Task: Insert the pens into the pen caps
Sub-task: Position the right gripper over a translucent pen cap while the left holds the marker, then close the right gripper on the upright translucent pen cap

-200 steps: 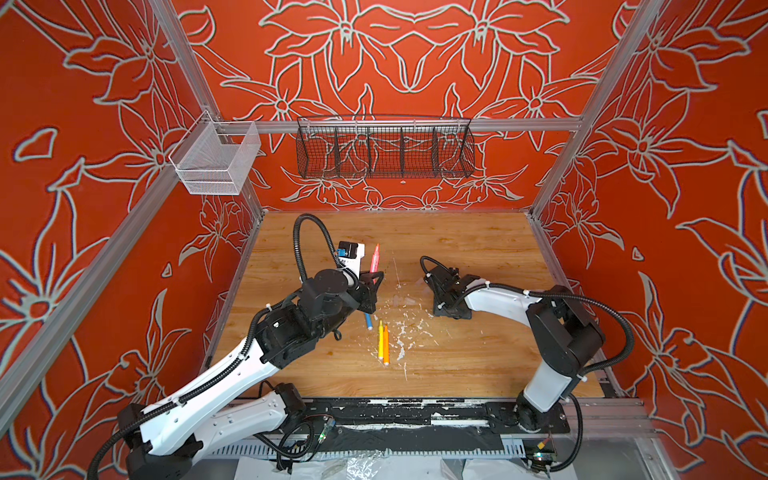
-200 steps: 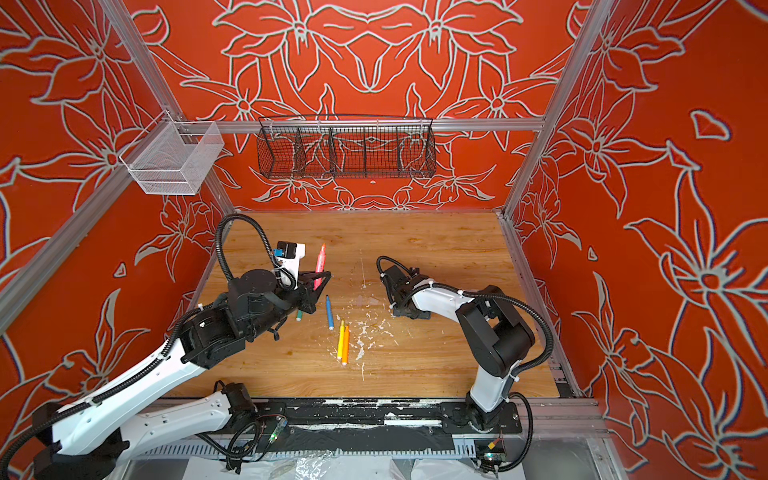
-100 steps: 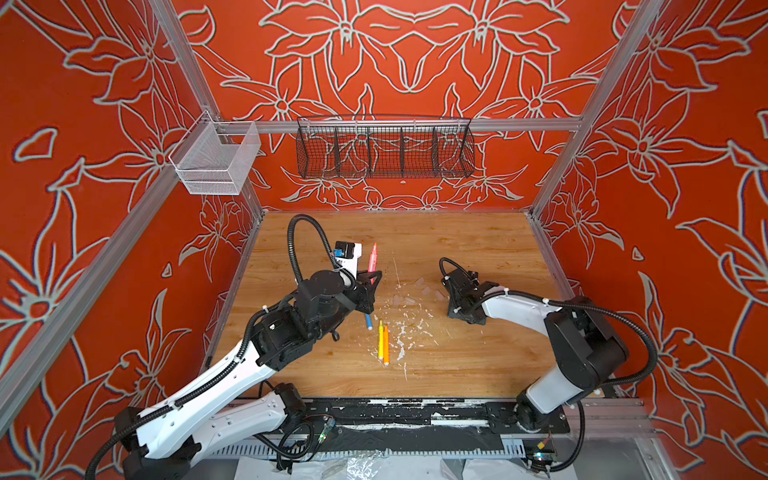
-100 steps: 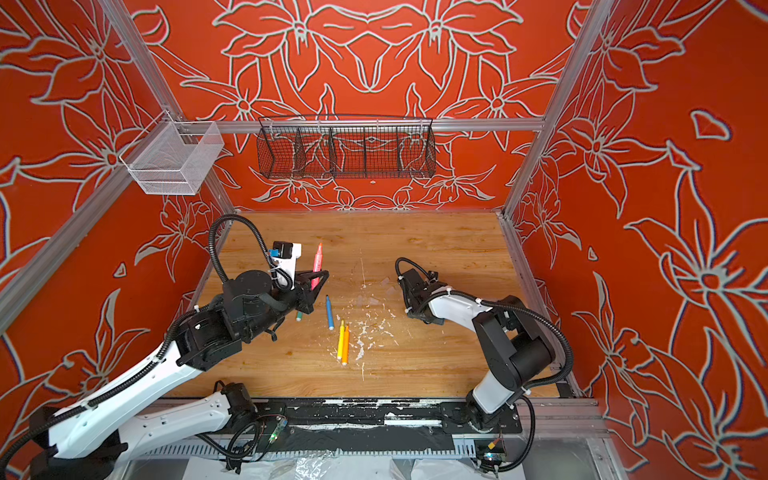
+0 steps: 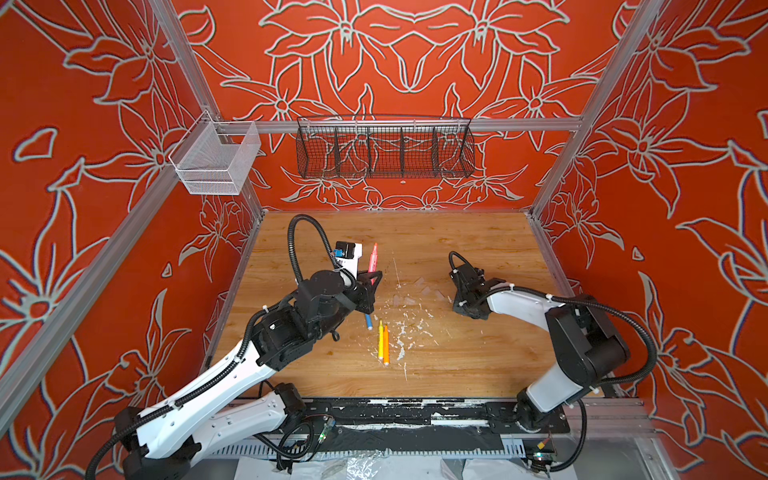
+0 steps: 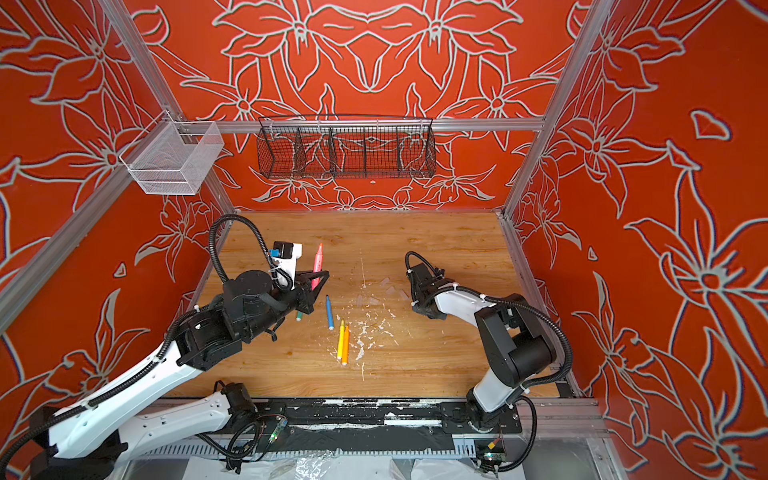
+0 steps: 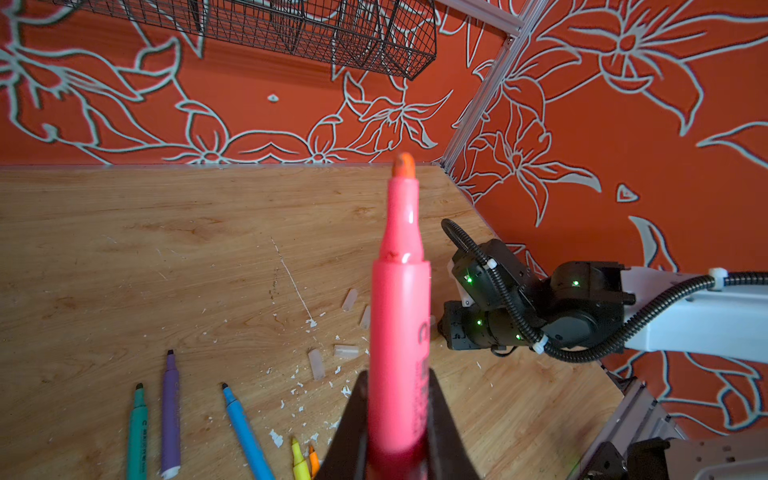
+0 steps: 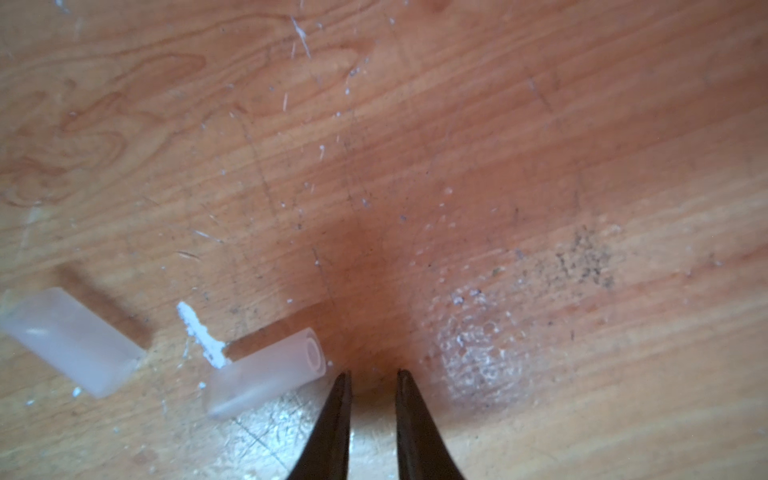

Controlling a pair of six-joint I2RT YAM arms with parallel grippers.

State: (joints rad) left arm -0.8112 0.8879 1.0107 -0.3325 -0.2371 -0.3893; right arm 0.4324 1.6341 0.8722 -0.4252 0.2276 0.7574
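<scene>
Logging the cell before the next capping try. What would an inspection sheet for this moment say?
Surface: wooden table, scratched.
Job's things: pink pen held, tip outward; green pen, purple pen, blue pen, yellow pen, orange pen lie uncapped; caps loose mid-table.
Clutter: white flecks around the caps.
Grippers: left gripper shut on pink pen; right gripper shut, empty, one cap beside its fingers.
Cables: black conduits loop along both arms, clear of the pens.
Surroundings: wire basket and mesh bin on wall rails, nothing seen inside.
</scene>
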